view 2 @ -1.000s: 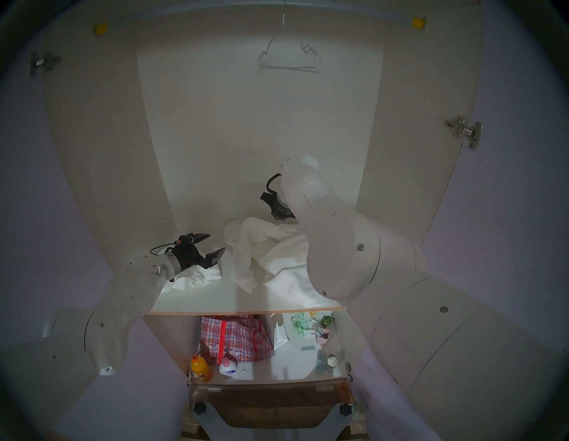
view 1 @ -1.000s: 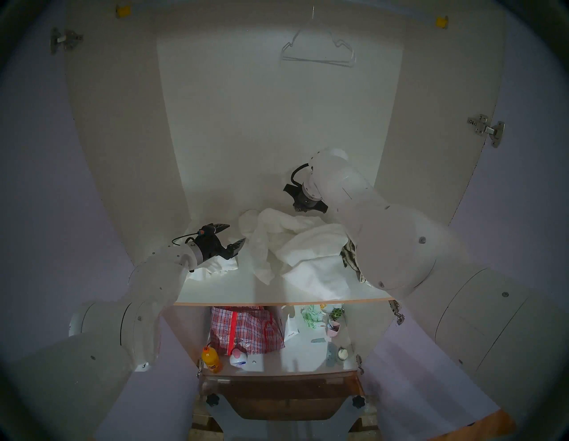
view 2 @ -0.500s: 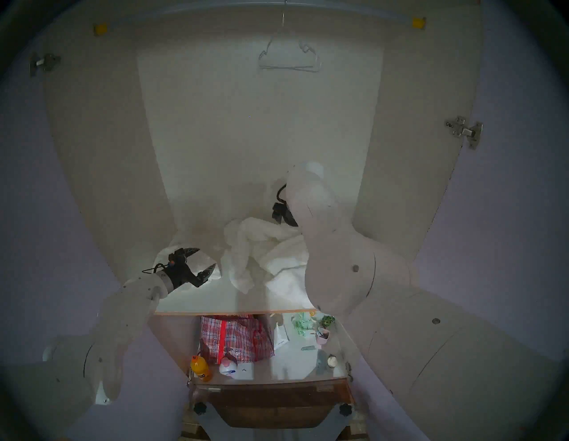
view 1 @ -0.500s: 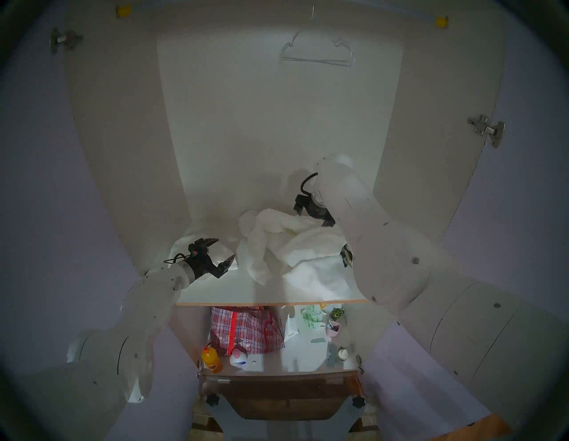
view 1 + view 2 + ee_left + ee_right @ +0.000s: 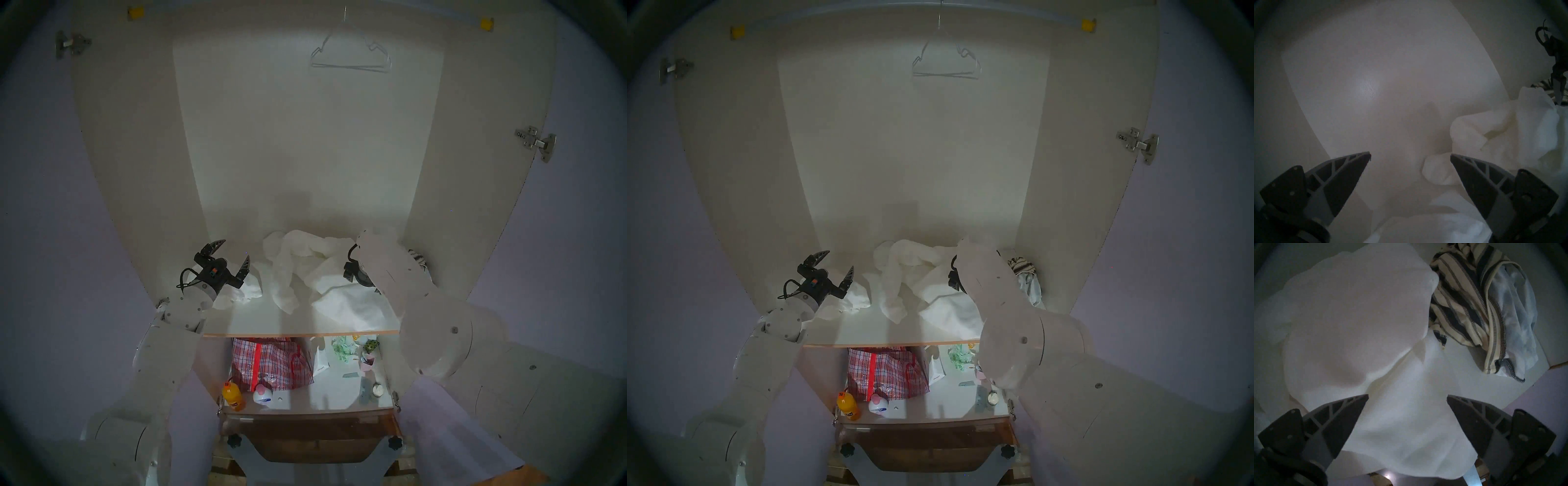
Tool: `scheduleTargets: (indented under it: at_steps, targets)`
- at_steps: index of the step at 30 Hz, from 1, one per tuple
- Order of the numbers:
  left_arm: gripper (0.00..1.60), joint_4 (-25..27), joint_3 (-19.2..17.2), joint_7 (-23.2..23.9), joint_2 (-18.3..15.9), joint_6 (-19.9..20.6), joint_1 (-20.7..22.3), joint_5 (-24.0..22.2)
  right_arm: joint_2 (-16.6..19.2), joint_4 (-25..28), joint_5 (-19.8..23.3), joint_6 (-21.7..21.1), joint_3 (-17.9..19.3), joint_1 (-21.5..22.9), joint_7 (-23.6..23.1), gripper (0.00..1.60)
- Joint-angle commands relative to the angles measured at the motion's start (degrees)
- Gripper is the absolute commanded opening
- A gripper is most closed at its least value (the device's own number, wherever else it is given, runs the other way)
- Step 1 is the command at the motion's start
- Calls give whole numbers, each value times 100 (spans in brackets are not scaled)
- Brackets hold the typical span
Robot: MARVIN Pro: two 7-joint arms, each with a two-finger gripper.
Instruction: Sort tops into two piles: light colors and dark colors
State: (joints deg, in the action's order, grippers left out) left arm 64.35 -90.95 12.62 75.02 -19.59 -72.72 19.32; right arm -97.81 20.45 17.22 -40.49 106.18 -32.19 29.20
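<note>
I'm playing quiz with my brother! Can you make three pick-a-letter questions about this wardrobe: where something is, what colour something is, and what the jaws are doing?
1. Where is the striped top?
A) right end of the upper shelf
B) on the hanger
C) lower shelf

2. What colour is the bottle on the lower shelf?
A) green
B) orange
C) blue

3. The right gripper jaws are:
A) open, empty
B) shut on cloth
C) holding the bottle

Answers: 1 A, it lies beside the white heap. 2 B, plainly orange. 3 A, fingers spread above cloth.

White and cream tops (image 5: pixel 1359 314) under my dark grey pincer (image 5: pixel 1407 397), beige black-striped top (image 5: pixel 1463 299), pale grey-blue top (image 5: pixel 1515 310), red checked bag (image 5: pixel 271 363)
</note>
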Motion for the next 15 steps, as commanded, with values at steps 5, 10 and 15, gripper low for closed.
scheduleTargets:
  at_steps: [5, 10, 15]
  targets:
    - [160, 632, 57, 34, -61, 511, -240, 62, 369, -487, 196, -32, -276, 352, -1560, 160]
    - [160, 642, 77, 27, -76, 535, -243, 60, 488, -699, 6, -122, -519, 435, -2270, 160]
    - [160, 638, 84, 26, -82, 532, -240, 57, 474, -912, -200, 154, -882, 338, -2403, 160]
